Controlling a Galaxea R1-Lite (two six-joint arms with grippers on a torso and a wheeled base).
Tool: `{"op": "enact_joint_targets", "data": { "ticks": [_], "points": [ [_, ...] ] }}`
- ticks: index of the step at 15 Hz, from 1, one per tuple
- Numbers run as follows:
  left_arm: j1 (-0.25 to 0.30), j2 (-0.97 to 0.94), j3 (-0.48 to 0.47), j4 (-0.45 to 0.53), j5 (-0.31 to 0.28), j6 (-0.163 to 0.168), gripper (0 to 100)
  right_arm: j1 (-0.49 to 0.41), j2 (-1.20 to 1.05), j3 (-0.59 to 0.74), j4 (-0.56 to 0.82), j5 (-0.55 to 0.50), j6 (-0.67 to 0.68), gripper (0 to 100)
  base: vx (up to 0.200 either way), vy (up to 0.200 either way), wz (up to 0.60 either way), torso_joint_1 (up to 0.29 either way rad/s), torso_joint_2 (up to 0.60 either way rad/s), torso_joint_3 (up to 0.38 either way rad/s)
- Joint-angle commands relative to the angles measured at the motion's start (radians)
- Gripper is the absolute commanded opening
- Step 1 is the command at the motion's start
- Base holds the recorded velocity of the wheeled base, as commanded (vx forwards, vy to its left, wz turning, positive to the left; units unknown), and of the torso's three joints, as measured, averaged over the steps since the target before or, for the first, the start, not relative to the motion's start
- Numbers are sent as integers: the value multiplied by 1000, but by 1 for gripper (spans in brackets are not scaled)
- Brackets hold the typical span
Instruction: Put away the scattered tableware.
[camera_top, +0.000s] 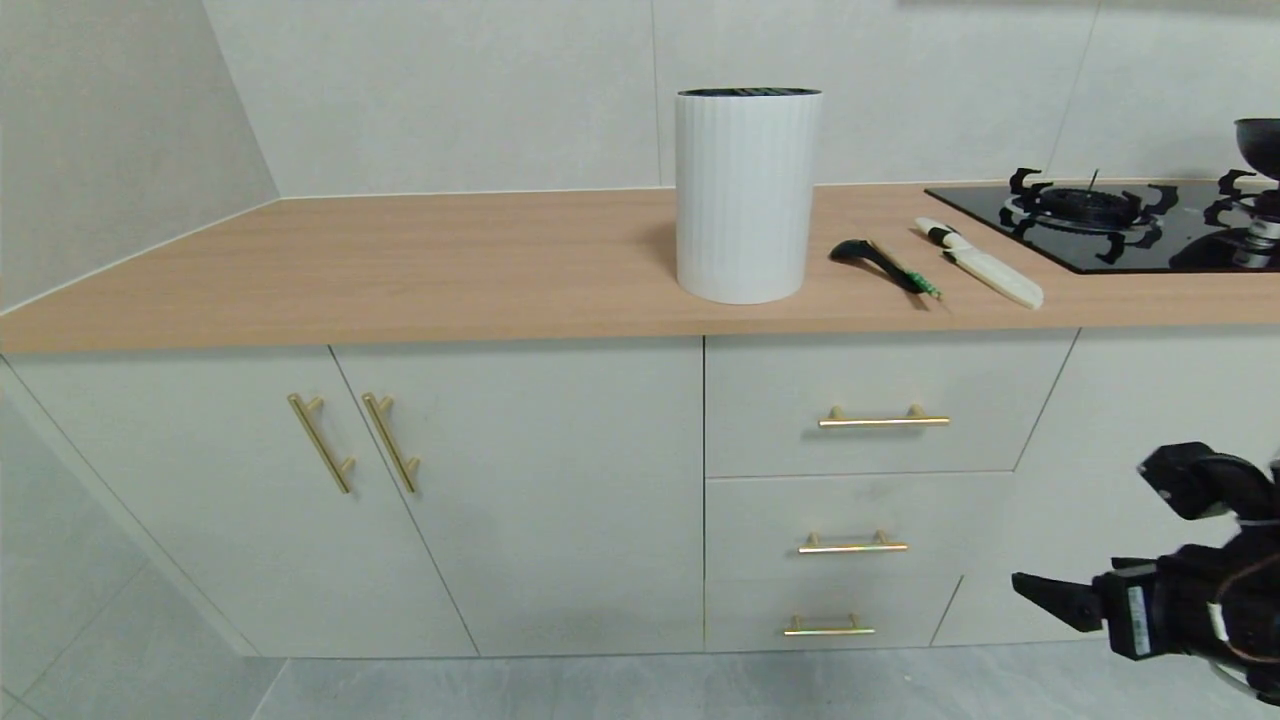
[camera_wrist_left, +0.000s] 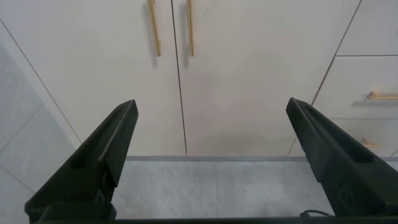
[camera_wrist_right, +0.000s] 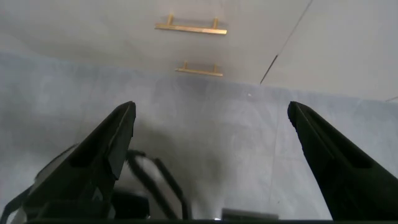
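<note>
**Nothing picked up yet: the approach comes first**

Both of your grippers are low in front of the cabinets, well below the countertop (camera_top: 400, 260). The left gripper (camera_wrist_left: 211, 112) has its fingers spread wide and holds nothing; it faces the cabinet doors (camera_wrist_left: 180, 74) near the floor. The right gripper (camera_wrist_right: 208, 118) is also spread and empty, aimed down at the floor before the lower drawers (camera_wrist_right: 193, 50).

The scattered pieces lie near the countertop's front edge, between the white ribbed holder (camera_top: 747, 195) and the hob (camera_top: 1100, 225). The dark utensil (camera_top: 885, 265) lies just beside the holder. Its long axis runs on a diagonal, with the rounded black end toward the holder and the back, and the thin green end toward the front edge. The white knife (camera_top: 980, 262) lies near it but apart, roughly parallel. Its black-banded end points toward the hob's near corner and its broad pale end toward the front edge. You cannot tell from here which end is the blade.

By my reading, you are at the opening step. The right arm is the nearer one, so raise it above the countertop. Turn the wrist so the fingers close across a piece's narrow width, not along its diagonal. The holder's open top looks the likely destination.
</note>
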Motion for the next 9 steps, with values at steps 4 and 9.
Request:
{"op": "enact_joint_targets", "data": {
  "ticks": [4, 9],
  "points": [
    [-1, 2, 0, 0, 0, 0, 100, 65, 449, -214, -52, -36, 14, 100, 0, 0, 0, 0, 0, 0],
    [1, 2, 0, 0, 0, 0, 100, 98, 716, -260, -273, -46, 11, 100, 0, 0, 0, 0, 0, 0]
  ]
}}
